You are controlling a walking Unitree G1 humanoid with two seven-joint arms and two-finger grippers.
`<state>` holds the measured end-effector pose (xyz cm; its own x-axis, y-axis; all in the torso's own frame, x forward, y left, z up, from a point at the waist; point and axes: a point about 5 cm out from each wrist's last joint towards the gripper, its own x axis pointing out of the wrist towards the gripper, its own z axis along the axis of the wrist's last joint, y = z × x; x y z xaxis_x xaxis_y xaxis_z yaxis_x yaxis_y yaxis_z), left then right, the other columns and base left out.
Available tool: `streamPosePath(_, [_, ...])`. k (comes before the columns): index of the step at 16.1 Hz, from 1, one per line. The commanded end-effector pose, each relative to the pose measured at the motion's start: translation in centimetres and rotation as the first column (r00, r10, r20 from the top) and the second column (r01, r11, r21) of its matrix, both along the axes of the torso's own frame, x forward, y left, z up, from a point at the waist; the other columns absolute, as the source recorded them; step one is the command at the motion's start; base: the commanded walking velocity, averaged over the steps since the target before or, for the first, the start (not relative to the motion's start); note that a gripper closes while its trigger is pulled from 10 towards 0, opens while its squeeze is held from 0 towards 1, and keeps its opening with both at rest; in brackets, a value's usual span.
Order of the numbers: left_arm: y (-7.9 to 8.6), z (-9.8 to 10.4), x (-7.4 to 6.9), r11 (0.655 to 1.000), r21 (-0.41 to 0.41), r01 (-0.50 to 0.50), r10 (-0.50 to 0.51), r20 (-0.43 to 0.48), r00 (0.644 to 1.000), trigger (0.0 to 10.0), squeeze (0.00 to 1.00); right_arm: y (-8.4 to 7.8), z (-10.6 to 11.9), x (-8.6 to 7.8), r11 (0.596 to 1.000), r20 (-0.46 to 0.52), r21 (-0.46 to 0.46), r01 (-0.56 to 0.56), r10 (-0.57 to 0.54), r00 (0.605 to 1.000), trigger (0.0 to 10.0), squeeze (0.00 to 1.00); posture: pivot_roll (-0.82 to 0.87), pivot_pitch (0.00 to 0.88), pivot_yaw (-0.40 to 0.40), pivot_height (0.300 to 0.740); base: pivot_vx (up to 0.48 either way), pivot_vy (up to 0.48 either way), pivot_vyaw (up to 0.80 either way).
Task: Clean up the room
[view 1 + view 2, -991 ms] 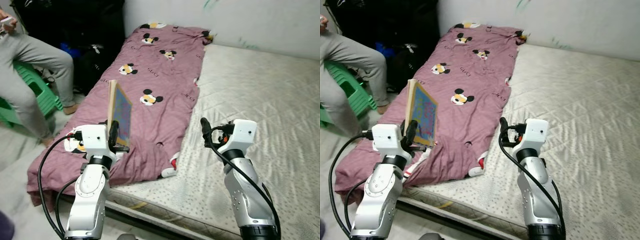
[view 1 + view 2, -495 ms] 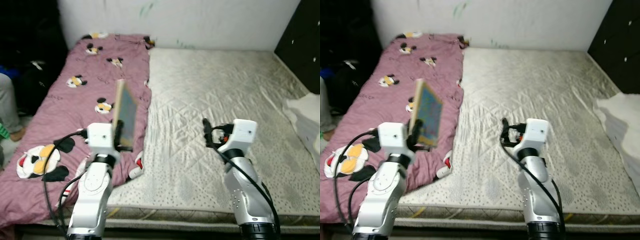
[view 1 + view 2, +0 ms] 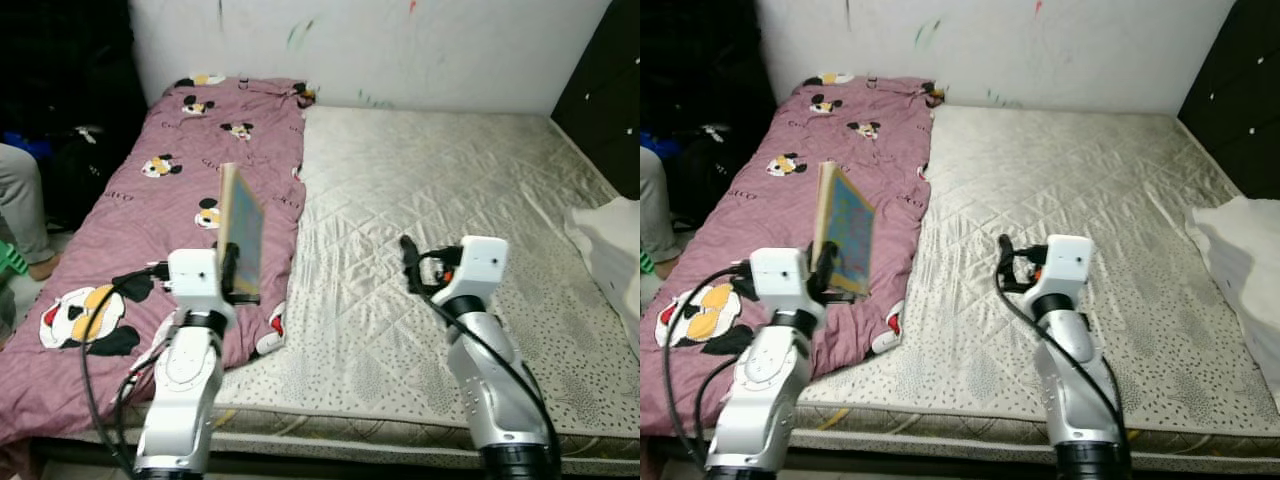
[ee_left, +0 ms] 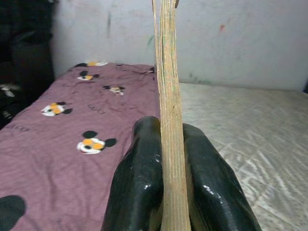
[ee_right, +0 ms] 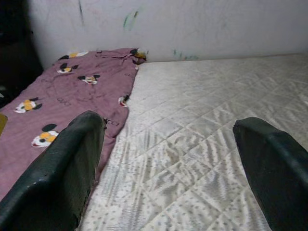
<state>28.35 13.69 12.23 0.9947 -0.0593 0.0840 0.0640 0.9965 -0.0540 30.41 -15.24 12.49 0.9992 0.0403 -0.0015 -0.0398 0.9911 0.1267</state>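
My left gripper is clamped on a thin book, held upright on edge over the pink blanket along the mattress's left side. My right gripper hangs wide apart and empty above the bare mattress.

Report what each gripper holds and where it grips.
Left gripper is shut on a thin book, held upright, pinched at its lower edge. Right gripper is open, holding nothing.

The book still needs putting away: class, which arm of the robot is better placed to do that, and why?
Left. The left gripper is already shut on the book, holding it upright over the pink blanket. The right gripper is open and holds nothing, over the bare mattress.
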Motion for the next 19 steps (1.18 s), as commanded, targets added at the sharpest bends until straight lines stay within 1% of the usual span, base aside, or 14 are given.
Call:
streamPosePath(1, [0.13, 0.74, 0.15, 1.000, 0.002, -0.005, 0.005, 0.041, 0.999, 10.0, 0.00, 0.27, 0.23, 0.20, 1.000, 0.003, 0.008, -0.009, 0.009, 1.000, 10.0, 0.00, -0.07, 0.023, -0.009, 0.740, 0.000, -0.360, 0.00])
streamPosePath(7, [0.07, 0.68, 0.18, 1.000, -0.005, -0.009, 0.010, 0.039, 0.999, 10.0, 0.00, 0.52, 0.14, 0.14, 1.000, 0.000, 0.002, -0.026, 0.026, 1.000, 10.0, 0.00, -0.07, 0.028, -0.014, 0.740, 0.000, -0.365, 0.00])
streamPosePath(8, [-0.04, 0.58, 0.19, 1.000, -0.008, -0.006, 0.006, 0.037, 0.999, 10.0, 0.00, 0.66, 0.40, 0.31, 0.999, 0.008, -0.002, -0.032, 0.032, 0.999, 10.0, 0.00, -0.07, 0.028, -0.014, 0.740, 0.000, -0.364, 0.00])
streamPosePath(19, [-0.13, 0.65, 0.41, 1.000, -0.011, -0.005, 0.005, 0.041, 0.999, 10.0, 0.00, 0.81, 0.53, 0.53, 0.999, 0.017, -0.006, -0.046, 0.046, 0.999, 10.0, 0.00, -0.07, 0.030, -0.015, 0.740, 0.000, -0.365, 0.00])
